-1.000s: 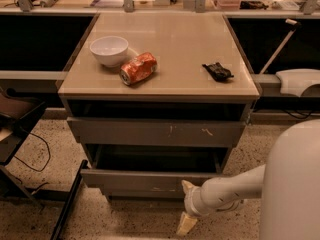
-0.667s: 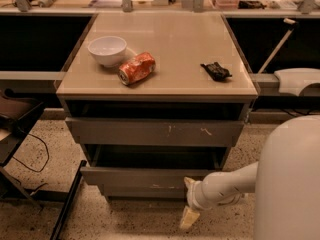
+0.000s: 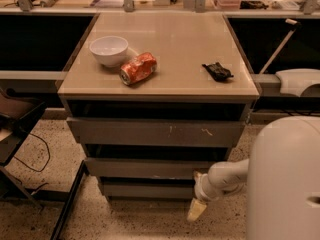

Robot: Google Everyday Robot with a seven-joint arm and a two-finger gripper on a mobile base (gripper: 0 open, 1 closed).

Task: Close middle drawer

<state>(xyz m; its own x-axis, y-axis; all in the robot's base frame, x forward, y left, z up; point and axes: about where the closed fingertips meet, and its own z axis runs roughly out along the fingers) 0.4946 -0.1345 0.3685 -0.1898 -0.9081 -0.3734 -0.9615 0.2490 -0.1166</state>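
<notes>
Grey three-drawer cabinet (image 3: pixel 240 115) with a tan top, seen from above and in front. The middle drawer (image 3: pixel 145 167) lies between the scratched upper drawer front (image 3: pixel 155 132) and the lowest drawer front (image 3: pixel 145 189). Its plain grey front shows as a horizontal band with a dark gap above it, and the tray inside is not visible. The robot's white arm (image 3: pixel 227 176) reaches in from the right, out of the rounded white body (image 3: pixel 285 179) at the near right. The gripper (image 3: pixel 196 210) points down toward the speckled floor (image 3: pixel 135 221), at the right end of the middle drawer and just in front of the lowest drawer's right end. The wrist above it lies against or just beside the middle drawer's front; contact cannot be confirmed. The gripper is fully open, and it grasps nothing that can be seen. On the cabinet top, left to right: a white bowl (image 3: pixel 109 50), an orange crushed can (image 3: pixel 138 68) on its side just right of the bowl, and a small black object (image 3: pixel 217 71) well apart near the right edge. A dark cable (image 3: pixel 41 156) lies on the floor at the left.
</notes>
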